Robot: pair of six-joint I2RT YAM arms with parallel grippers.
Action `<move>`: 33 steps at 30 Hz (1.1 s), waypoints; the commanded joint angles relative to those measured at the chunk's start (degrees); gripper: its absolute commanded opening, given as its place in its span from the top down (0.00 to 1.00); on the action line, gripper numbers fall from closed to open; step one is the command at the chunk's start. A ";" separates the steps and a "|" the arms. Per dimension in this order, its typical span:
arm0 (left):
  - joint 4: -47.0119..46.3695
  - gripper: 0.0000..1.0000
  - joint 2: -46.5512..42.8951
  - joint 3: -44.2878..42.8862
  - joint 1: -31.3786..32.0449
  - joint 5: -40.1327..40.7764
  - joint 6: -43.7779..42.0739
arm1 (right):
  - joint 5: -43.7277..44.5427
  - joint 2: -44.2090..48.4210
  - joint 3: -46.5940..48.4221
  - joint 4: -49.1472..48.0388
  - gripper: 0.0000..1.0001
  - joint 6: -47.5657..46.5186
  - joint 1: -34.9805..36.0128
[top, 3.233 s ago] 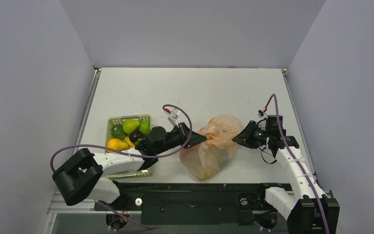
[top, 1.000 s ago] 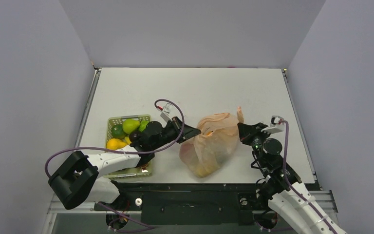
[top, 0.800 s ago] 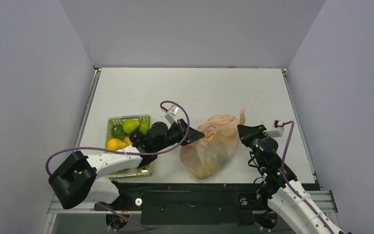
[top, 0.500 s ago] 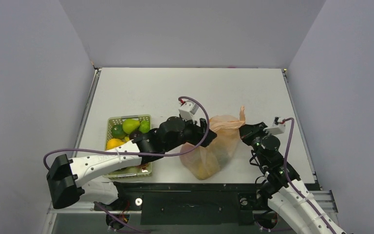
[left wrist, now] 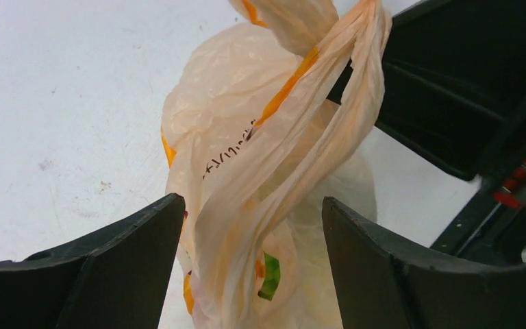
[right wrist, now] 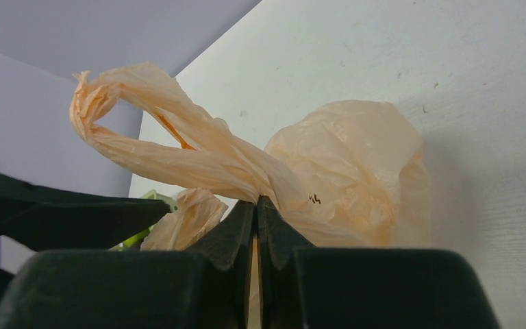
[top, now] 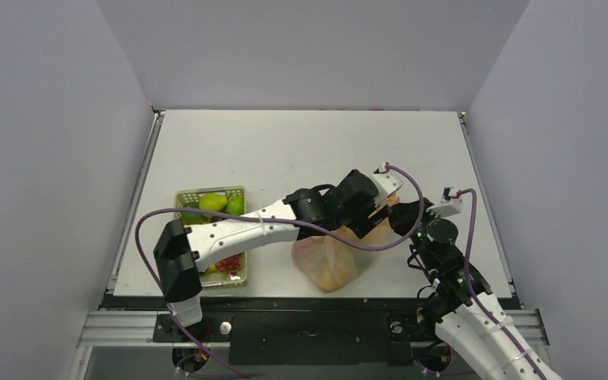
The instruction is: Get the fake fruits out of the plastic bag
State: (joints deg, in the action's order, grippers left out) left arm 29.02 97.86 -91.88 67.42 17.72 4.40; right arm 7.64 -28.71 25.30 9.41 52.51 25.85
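The thin crinkly peach-orange plastic bag (top: 336, 257) sits low and centre in the overhead view, near the white table's (top: 301, 142) front edge. Left of it stands the light green lattice plastic basket (top: 180, 195), with glossy plastic fake fruits (top: 214, 203) inside. At the bag's upper right, my left gripper (left wrist: 252, 204) straddles its twisted handle (left wrist: 315, 103), fingers apart. My right gripper (right wrist: 257, 205), right of the bag, pinches that handle.

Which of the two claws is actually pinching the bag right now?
The right gripper: its fingers are shut on the plastic bag's twisted handle. The left gripper is open, its fingers spread apart with the handle strip hanging between them.
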 commanded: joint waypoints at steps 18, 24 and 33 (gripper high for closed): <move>-18.79 1.00 -14.40 13.86 0.31 19.34 29.61 | 16.09 -11.43 19.89 13.61 1.00 2.64 -0.68; -28.04 1.00 -23.84 20.28 -1.70 20.18 35.48 | 21.15 -18.97 30.44 15.03 1.00 5.33 -2.24; -19.99 1.00 -20.86 12.40 -13.21 -1.29 38.51 | 13.05 -33.18 48.33 14.79 1.00 -9.60 -9.81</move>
State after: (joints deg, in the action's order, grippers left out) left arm 8.21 75.09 -73.32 58.24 27.49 40.18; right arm 23.05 -59.92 69.19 25.26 50.81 18.22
